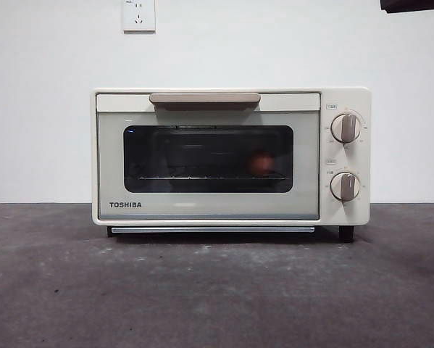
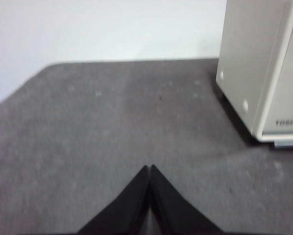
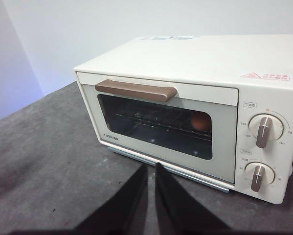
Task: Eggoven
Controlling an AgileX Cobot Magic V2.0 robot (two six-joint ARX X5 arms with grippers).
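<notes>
Since the egg already lies inside the oven, on the wire rack behind the dark glass and toward the side where the knobs are, you have almost nothing left to do with it. The door looks fully closed, its handle flat along the top edge, so I judge that the task is at its end and the step in hand is only to leave the scene cleanly.

To do this well, first check through the glass that the egg rests quietly on the rack. It is round and smooth, so any bump on the oven could make it roll. Do not push the door again if it already sits flush.

The right pincer hangs in front of the door, high above the surface, about level with the top of the oven, with its jaws nearly together, only a thin gap between them, and nothing held. Draw it back straight from the door and keep away from the two knobs, because a touch there could turn a setting.

The left pincer waits beside the oven, well apart from its side wall, jaws pressed together and empty. You may leave it where it is.
</notes>
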